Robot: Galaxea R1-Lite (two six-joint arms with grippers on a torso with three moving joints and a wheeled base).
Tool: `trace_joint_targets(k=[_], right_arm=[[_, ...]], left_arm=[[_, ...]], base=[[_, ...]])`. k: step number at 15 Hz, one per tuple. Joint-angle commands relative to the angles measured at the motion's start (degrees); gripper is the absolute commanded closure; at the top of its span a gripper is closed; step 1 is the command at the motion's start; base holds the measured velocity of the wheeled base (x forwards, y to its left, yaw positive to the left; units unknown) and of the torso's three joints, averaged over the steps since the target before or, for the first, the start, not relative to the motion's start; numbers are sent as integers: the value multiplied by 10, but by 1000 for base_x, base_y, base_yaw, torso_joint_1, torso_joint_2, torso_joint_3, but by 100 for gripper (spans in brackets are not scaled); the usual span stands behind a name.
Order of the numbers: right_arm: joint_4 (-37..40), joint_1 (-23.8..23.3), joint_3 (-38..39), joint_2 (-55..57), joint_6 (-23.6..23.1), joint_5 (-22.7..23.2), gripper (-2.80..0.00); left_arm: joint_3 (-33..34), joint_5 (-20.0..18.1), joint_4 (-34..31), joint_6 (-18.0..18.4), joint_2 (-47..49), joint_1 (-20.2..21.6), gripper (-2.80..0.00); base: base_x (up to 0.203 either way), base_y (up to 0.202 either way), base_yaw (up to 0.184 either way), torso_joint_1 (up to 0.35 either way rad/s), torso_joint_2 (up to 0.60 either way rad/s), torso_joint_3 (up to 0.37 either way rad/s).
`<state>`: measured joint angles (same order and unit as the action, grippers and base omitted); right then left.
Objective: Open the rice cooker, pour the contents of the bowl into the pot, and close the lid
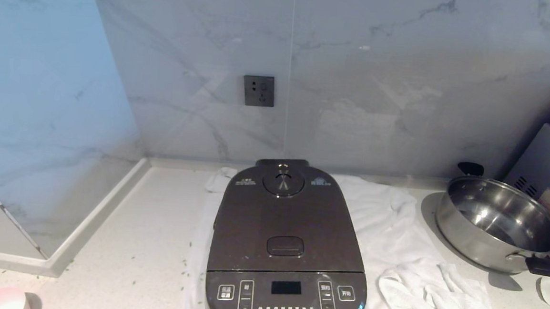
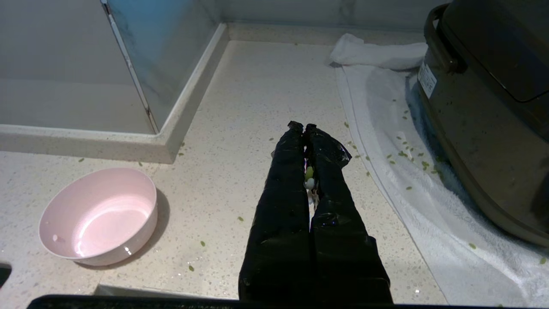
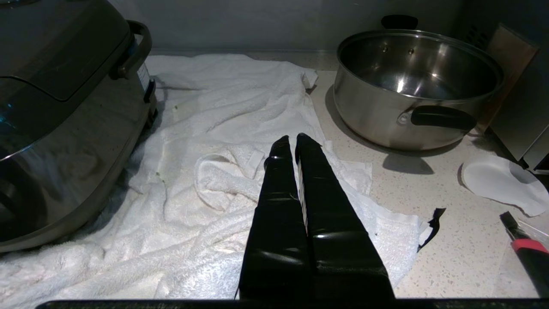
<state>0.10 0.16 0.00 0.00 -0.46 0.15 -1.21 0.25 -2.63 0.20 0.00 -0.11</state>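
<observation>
Rice cooker (image 1: pixel 287 243) lid (image 1: pixel 286 222) down, empty bowl (image 2: pixel 98 215) in left wrist view, both tools (image 2: pixel 303 127) (image 3: pixel 291 140) pressed together.

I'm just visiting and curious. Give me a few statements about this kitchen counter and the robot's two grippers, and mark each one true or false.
1. The rice cooker has its lid closed. True.
2. The pink bowl is full of green bits. False: it looks empty; green bits lie scattered on the counter and the white towel.
3. The left gripper is shut and holds no bowl. True.
4. The right gripper grips the steel pan. False: it is shut, above the towel, apart from the pan.
5. The steel pan is empty. True.
</observation>
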Motion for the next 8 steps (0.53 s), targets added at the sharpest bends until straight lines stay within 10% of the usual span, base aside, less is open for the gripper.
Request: trace_joint_targets(k=[1, 8], right_arm=[[0, 0, 0, 1, 0, 0, 0], [0, 0, 0, 1, 6, -1, 0]], left_arm=[[0, 0, 0, 1, 1, 1, 0], [0, 0, 0, 1, 1, 1, 0]], base=[[0, 0, 0, 0, 0, 0], [0, 0, 0, 0, 0, 0]])
